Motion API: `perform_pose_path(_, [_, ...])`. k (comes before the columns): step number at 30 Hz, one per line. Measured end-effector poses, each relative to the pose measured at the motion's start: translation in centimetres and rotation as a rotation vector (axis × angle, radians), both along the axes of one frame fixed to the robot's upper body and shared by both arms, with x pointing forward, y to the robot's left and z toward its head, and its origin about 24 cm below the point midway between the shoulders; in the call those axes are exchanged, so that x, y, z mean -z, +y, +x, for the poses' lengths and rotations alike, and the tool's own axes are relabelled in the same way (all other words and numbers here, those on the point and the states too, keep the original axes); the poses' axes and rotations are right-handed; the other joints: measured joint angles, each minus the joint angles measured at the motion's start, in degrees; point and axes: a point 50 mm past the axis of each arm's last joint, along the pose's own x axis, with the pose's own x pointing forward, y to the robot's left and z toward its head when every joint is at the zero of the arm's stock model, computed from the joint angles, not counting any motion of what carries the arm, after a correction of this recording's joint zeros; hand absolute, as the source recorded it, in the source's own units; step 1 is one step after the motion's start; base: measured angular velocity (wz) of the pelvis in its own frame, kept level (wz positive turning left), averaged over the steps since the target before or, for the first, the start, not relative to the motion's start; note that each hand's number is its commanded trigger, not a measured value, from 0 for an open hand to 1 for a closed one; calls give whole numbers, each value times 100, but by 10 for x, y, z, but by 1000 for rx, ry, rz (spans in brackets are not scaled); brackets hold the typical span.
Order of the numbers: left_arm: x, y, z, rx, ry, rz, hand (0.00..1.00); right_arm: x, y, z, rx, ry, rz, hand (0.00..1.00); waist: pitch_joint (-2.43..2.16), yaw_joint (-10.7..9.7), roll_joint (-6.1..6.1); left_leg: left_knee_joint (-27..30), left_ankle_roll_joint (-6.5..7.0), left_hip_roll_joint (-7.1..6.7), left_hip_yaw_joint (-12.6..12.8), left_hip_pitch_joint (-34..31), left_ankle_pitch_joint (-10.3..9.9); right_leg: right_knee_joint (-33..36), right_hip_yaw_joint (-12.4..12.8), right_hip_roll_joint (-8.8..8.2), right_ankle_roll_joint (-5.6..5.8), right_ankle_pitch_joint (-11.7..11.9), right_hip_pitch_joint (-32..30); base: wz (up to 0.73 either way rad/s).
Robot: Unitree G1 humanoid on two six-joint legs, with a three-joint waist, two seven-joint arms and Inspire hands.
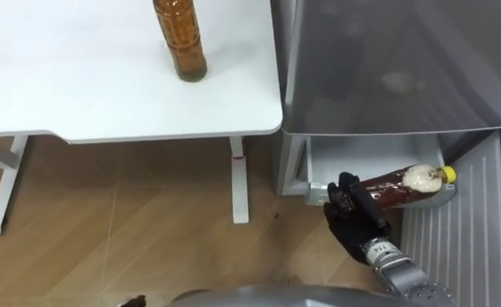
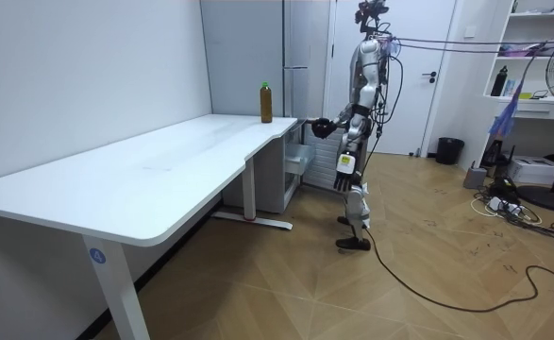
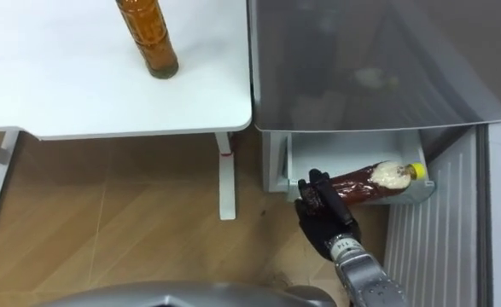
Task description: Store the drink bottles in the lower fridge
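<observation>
A white desk (image 1: 79, 94) with a smooth matt top and a rounded corner fills the left side, carried on white metal legs over a wood-patterned floor (image 1: 131, 230). Near its right end stands an upright bottle (image 1: 180, 43) of clear plastic with a ribbed, waisted body. It is full of amber-brown drink, and in the room view it has a green cap.

Just beside the desk's right edge is the grey fridge (image 1: 387, 60), with a flat, dull, faintly reflective door. Below it the lower drawer (image 1: 335, 153) is pulled out. It is a pale, shallow plastic tub with nothing lying on the bare part of its bottom.

The black right hand (image 1: 352, 213) reaches in from the lower right, its fingers curled round the base end of a second bottle (image 1: 404, 183). This bottle is held on its side at the drawer's front wall. Whether it touches the drawer cannot be told. It is clear plastic with dark red-brown drink inside, a pale frothy patch near the neck, and a yellow cap (image 1: 447, 175) pointing to the right.

To the right of the drawer is a white ribbed panel (image 1: 455, 247).

In the room view the robot stands upright facing the fridge, past the far end of the desk. Its left hand (image 2: 344, 177) hangs by its hip, and it is open.
</observation>
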Motion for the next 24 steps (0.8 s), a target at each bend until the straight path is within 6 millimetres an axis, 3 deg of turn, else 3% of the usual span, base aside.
perform_pose_path(6, [2,-10,-7,1,31,-46,0,0,-4,2,29,21,-12,100,-4,46,7,0,0,0,-7,9,0,-1,1,-1,-2,-1,8,0])
perform_pose_path(13, [1,-7,-9,-1,43,-51,0,-3,-12,9,102,9,2,100,8,131,-23,13,0,-8,-160,35,1,4,-108,-11,-5,-17,97,8])
perform_pose_path(22, [1,-6,-15,2,65,-66,0,-10,-24,32,175,-38,3,100,33,26,26,182,-1,-14,-328,-30,0,-13,-365,-32,-22,-40,235,15])
perform_pose_path(24, [1,-7,-12,6,61,-72,0,-13,-29,41,214,-45,15,100,-4,-12,95,218,-2,-20,-361,-191,2,31,-396,-49,-25,-59,69,11])
